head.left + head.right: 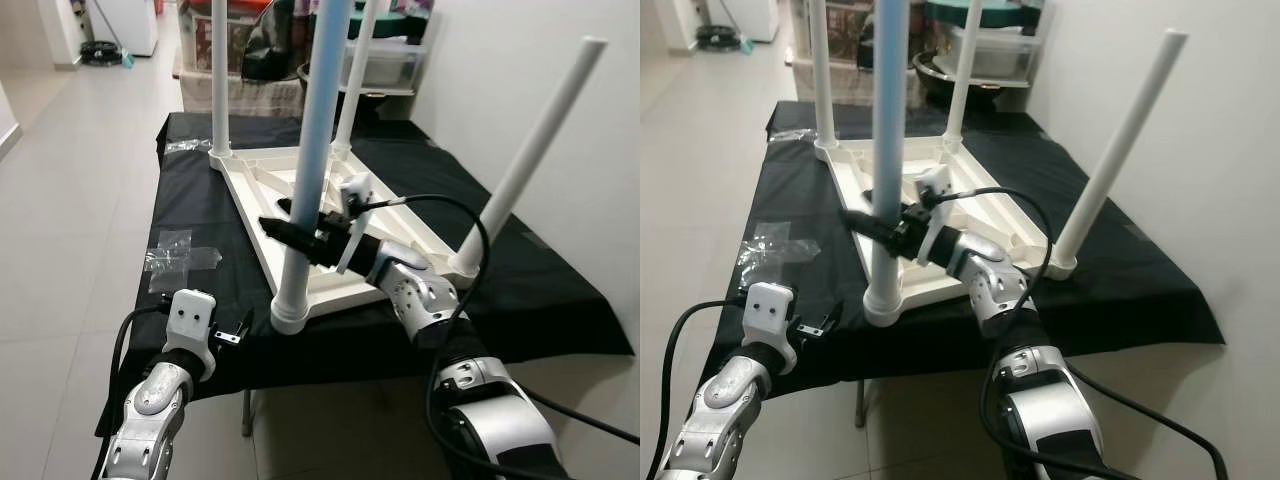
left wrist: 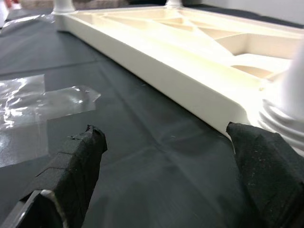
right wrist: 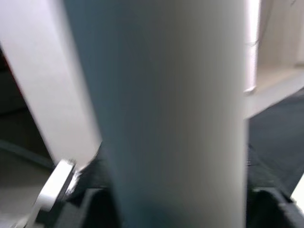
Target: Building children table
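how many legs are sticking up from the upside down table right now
4 white cylindrical plastic legs: near-left corner leg, held by the right gripper; near-right corner leg, leaning outward; far-left corner leg; far-right corner leg.

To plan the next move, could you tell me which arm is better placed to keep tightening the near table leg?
Right: the right gripper is closed around the near leg; the left gripper sits open at the cloth's edge.

Right hand (image 1: 285, 232) reaches forward, seemingly clamped — left hand (image 2: 166, 175) low, fingers spread.
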Controlling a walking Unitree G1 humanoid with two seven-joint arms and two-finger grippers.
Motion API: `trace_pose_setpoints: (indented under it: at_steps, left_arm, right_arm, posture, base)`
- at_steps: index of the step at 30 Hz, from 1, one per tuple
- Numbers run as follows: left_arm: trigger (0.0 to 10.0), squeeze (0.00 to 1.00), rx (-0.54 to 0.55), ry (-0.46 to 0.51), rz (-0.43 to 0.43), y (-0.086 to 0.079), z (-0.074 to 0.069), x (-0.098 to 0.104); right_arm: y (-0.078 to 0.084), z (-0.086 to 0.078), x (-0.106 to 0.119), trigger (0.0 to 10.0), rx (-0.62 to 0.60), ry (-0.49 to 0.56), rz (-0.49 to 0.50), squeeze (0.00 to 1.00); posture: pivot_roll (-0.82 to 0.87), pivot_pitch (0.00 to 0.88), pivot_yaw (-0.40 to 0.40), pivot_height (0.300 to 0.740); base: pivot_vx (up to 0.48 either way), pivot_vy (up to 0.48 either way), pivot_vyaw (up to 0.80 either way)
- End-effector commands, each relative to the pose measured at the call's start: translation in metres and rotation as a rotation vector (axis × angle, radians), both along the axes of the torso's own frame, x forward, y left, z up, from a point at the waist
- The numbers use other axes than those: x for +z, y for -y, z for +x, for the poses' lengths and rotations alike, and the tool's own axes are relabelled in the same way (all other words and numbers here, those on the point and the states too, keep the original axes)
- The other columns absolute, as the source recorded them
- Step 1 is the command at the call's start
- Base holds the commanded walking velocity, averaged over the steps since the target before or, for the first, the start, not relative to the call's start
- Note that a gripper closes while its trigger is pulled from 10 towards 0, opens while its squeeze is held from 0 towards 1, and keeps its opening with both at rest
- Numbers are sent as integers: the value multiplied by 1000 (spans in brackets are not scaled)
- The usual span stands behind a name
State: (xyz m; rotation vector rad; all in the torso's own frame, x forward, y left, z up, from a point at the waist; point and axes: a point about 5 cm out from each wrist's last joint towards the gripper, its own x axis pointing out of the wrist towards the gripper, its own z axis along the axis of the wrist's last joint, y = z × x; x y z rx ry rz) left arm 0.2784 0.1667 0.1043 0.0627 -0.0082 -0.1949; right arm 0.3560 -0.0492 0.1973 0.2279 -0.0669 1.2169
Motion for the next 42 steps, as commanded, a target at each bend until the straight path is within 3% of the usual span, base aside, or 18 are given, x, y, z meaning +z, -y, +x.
trace_pose_setpoints:
  at_steps: [1, 2, 6, 8, 9, 11, 15, 16, 19, 20, 21, 22, 25, 26, 27, 30, 34, 42]
  left_arm:
    - [10000, 0, 0, 5, 16, 0, 0, 0]
    - [10000, 0, 0, 4, 16, 0, -1, 0]
    - [10000, 0, -2, 0, 17, -1, -2, -1]
    - [10000, 0, -1, -2, 17, -2, -3, -1]
    - [10000, 0, -1, -2, 17, -2, -3, -1]
    - [10000, 0, -1, -4, 16, -1, -3, -2]
    - [10000, 0, -3, -5, 8, 1, -3, -2]
    - [10000, 0, -5, -6, 6, 2, -3, -2]
    - [10000, 0, -6, -7, 6, 3, -3, -3]
    - [10000, 0, -9, -9, 6, 3, -3, -3]
    - [10000, 0, -15, -9, 8, 4, -2, -3]
    - [10000, 0, -17, -8, 8, 4, -2, -3]
    - [10000, 0, -17, -6, 9, 3, -1, -2]
    - [10000, 0, -16, -5, 9, 2, -1, -2]
    - [10000, 0, -16, -5, 9, 2, -1, -2]
    - [10000, 0, -14, -4, 10, 1, -1, -2]
    - [10000, 0, -15, -1, 9, 3, -1, -2]
    - [10000, 0, -5, 8, 13, 1, 0, 0]
  right_arm:
    - [-5, -4, -10, 2667, 34, -20, -27, 0]
    - [-9, -5, -17, 0, 9, -37, -45, 0]
    - [-12, 5, -36, 0, -218, -133, -135, 0]
    - [11, 19, -60, 0, -627, -260, -316, 0]
    - [11, 19, -60, 0, -627, -260, -316, 0]
    - [41, 21, -79, 0, -923, -364, -421, 0]
    - [67, 15, -93, 0, -1076, -423, -486, 0]
    - [73, 12, -94, 9137, -1117, -416, -501, 0]
    - [76, 10, -94, 9137, -1143, -408, -508, 0]
    - [74, 10, -88, 10000, -1152, -412, -467, 0]
    - [65, 15, -68, 10000, -1097, -358, -326, 961]
    - [61, 19, -55, 10000, -1041, -324, -244, 1000]
    - [57, 25, -42, 10000, -1002, -293, -179, 1000]
    - [50, 28, -20, 10000, -834, -235, -68, 0]
    - [50, 28, -20, 10000, -834, -235, -68, 0]
    - [45, 26, 22, 10000, -544, -81, 70, 0]
    - [48, 26, 36, 10000, -388, 7, 50, 0]
    - [36, 23, 29, 10000, -152, 41, -69, 0]
  posture:
    - [94, 0, -172, 740]
    - [94, 0, -170, 740]
    - [86, 0, -165, 740]
    - [78, 0, -162, 740]
    - [78, 0, -162, 740]
    - [75, 0, -165, 740]
    - [69, 0, -161, 740]
    - [63, 0, -155, 740]
    - [63, 0, -155, 740]
    - [60, 0, -152, 740]
    - [56, 0, -147, 740]
    - [56, 0, -146, 740]
    - [56, 0, -147, 740]
    - [58, 0, -150, 740]
    - [58, 0, -150, 740]
    - [58, 0, -150, 740]
    - [66, 0, -160, 740]
    - [85, 0, -177, 740]
  base:
    - [0, 0, 0]
    - [0, 0, 0]
    - [0, 0, 0]
    - [0, 0, 0]
    - [0, 0, 0]
    - [0, 0, 0]
    - [0, 0, 0]
    - [0, 0, 0]
    - [0, 0, 0]
    - [0, 0, 0]
    - [0, 0, 0]
    - [0, 0, 0]
    - [0, 0, 0]
    - [0, 0, 0]
    - [0, 0, 0]
    - [0, 0, 0]
    - [0, 0, 0]
    - [0, 0, 0]
